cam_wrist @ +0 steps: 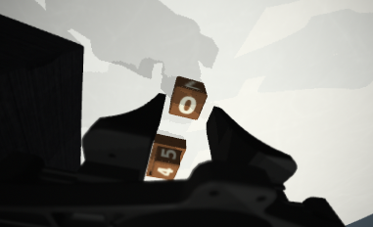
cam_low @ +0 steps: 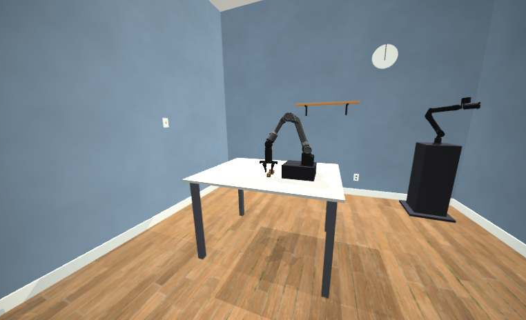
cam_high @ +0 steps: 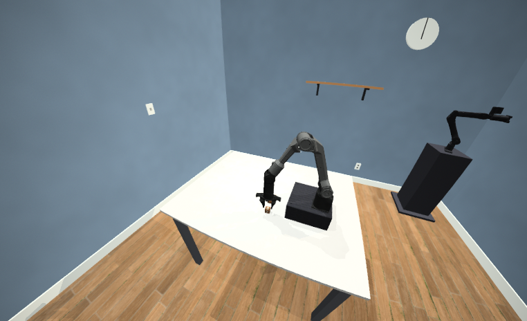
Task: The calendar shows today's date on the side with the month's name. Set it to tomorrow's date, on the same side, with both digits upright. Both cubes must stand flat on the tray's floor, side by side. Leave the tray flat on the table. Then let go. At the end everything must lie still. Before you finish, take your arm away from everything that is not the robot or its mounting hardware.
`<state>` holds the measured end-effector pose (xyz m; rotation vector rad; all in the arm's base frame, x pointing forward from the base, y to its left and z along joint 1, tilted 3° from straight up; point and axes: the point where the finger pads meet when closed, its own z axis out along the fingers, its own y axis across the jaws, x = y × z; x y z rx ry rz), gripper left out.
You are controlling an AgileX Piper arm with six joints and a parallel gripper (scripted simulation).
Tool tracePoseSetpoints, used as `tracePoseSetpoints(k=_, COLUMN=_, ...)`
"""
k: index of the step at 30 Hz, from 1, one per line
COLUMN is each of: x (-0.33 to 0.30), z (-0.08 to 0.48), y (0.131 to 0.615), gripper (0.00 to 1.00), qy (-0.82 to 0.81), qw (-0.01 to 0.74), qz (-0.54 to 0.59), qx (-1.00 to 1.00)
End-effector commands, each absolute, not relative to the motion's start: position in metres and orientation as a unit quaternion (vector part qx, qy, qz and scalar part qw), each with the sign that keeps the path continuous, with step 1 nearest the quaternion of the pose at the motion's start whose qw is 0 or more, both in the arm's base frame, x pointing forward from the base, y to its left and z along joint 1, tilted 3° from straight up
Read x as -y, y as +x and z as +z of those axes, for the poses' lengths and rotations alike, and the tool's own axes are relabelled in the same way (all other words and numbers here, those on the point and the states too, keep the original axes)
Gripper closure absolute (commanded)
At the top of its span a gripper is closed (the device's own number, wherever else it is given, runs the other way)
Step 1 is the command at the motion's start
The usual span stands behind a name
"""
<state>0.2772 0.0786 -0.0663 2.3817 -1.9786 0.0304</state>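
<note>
We are keeping our hand (cam_wrist: 184,128) half open around the near cube (cam_wrist: 166,157), not gripping it; the "0" cube (cam_wrist: 187,99) is lying beyond on the surface (cam_wrist: 303,122). Closing off-centre could be tipping it.

Your tool (cam_wrist: 185,128) hangs over the white counter (cam_high: 225,223) with one brown cube (cam_wrist: 166,157) between its fingers and a second cube (cam_wrist: 188,98) just beyond the tips. The black base block (cam_high: 301,203) crowds one side; the opposite side lies open.
</note>
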Motion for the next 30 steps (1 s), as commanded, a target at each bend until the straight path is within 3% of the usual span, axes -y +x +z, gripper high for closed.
tracePoseSetpoints(k=1, x=-0.078, z=-0.066, y=0.277, gripper=0.41, qy=0.769, qw=0.022, qz=0.01, qx=0.639)
tracePoseSetpoints(k=30, x=-0.077, z=-0.085, y=0.276, gripper=0.41, qy=0.769, qw=0.024, qz=0.01, qx=0.639)
